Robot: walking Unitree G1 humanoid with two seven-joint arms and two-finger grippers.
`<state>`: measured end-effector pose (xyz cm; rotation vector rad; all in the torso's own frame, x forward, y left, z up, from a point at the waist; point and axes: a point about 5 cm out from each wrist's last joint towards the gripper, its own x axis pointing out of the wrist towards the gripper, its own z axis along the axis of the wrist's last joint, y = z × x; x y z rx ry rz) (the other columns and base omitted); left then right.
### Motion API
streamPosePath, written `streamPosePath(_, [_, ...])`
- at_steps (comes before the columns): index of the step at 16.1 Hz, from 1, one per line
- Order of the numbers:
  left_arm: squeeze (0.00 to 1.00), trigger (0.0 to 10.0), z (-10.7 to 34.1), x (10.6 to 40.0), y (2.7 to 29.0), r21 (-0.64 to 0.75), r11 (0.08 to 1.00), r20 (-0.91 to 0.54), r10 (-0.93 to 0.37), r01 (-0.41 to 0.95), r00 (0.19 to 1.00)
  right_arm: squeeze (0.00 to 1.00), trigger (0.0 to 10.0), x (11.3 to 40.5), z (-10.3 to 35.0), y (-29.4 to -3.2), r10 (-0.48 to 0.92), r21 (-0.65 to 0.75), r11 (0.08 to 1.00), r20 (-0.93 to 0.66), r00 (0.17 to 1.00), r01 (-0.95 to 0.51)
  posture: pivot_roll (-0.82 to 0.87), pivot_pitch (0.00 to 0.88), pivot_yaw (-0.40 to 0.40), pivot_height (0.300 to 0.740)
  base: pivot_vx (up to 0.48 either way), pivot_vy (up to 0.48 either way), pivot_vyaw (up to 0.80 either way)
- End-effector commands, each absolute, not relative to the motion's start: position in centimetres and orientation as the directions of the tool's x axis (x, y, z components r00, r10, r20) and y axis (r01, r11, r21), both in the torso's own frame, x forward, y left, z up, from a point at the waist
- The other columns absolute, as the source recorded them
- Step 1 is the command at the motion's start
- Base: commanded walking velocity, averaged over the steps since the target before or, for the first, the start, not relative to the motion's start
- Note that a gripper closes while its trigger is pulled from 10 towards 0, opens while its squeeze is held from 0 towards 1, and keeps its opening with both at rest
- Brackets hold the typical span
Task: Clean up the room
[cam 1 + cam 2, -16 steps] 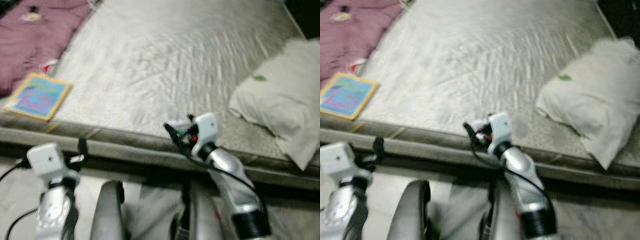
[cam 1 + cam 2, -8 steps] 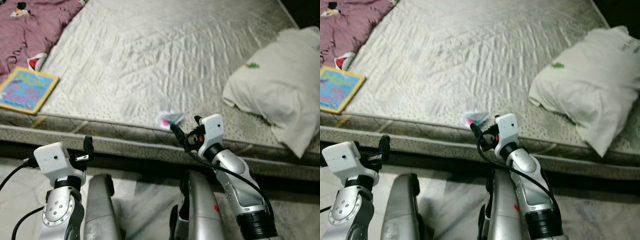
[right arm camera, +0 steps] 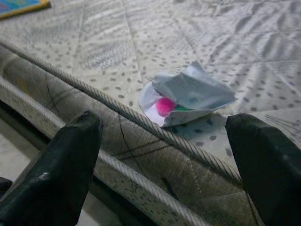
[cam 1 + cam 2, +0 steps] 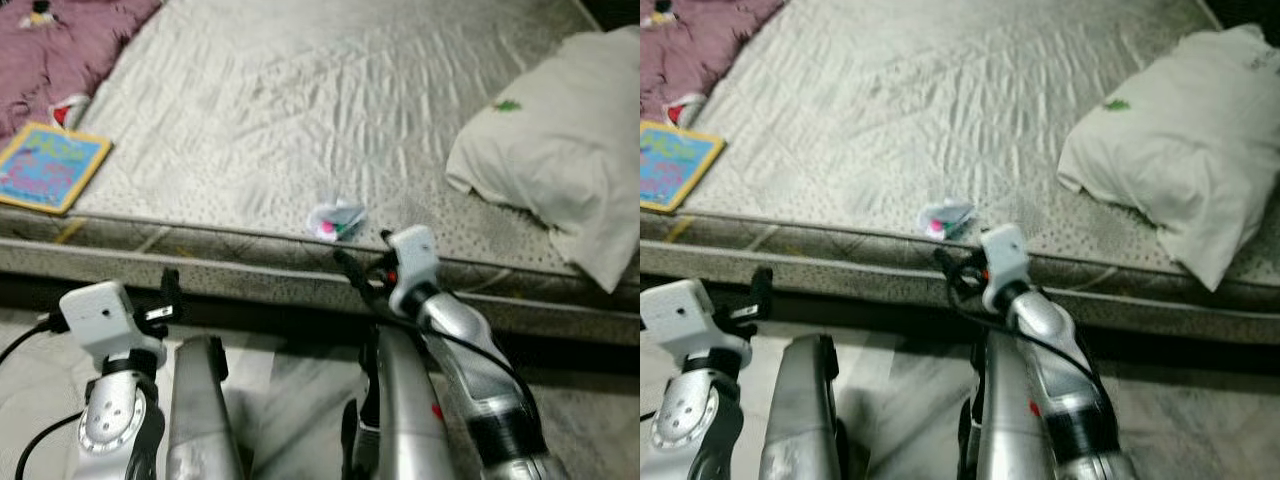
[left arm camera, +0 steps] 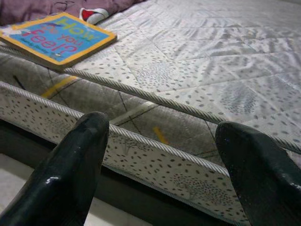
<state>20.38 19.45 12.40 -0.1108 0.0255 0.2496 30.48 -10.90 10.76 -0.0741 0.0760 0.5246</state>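
A crumpled wrapper [image 4: 336,219], pale with a pink and green patch inside, lies on the bare mattress [image 4: 330,90] just inside its front edge, near the middle of the bed's width. The right gripper [image 3: 164,155] sits below and in front of that edge, its two black fingers [image 3: 70,160] spread wide apart with the wrapper between them in the wrist view, not touching it; in the head view the right gripper [image 4: 352,268] is at about five o'clock from the wrapper, at the mattress side. The left gripper [image 5: 160,165] is low before the mattress side at roughly eight o'clock from the wrapper, well apart, its fingers likewise spread and holding nothing. A children's book [image 4: 48,166] with a yellow border and blue cover rests flat at the mattress's front left corner, at nine o'clock from the wrapper. Beyond the book, at ten o'clock, lies a purple blanket [image 4: 70,35]. A white pillow [image 4: 560,150] lies at two o'clock, by the right edge.
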Motion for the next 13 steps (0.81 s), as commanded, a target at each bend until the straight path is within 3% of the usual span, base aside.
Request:
streamPosePath(1, [0.0, 10.0, 12.8, 19.4, 19.7, -0.077, 0.959, -0.046, 0.269, -0.272, 0.962, 0.0, 10.0, 31.3, 10.6, -10.3, 0.508, -0.067, 0.854, -0.102, 0.856, -0.515, 0.22, 0.214, -0.067, 0.489, 0.0, 0.0, 0.0])
streamPosePath(7, [0.0, 10.0, 13.6, 17.0, 20.4, -0.05, 0.956, -0.048, 0.288, -0.29, 0.956, 0.0, 10.0, 35.8, 11.7, -7.8, 0.453, -0.1, 0.881, -0.113, 0.885, -0.463, 0.32, 0.248, -0.061, 0.489, 0.0, 0.0, 0.0])
streamPosePath(13, [0.0, 10.0, 14.1, 16.5, 20.4, -0.029, 0.953, -0.05, 0.301, -0.303, 0.952, 0.0, 10.0, 37.3, 12.9, -8.0, 0.334, -0.103, 0.935, -0.055, 0.941, -0.338, 0.35, 0.257, -0.055, 0.489, 0.0, 0.0, 0.0])
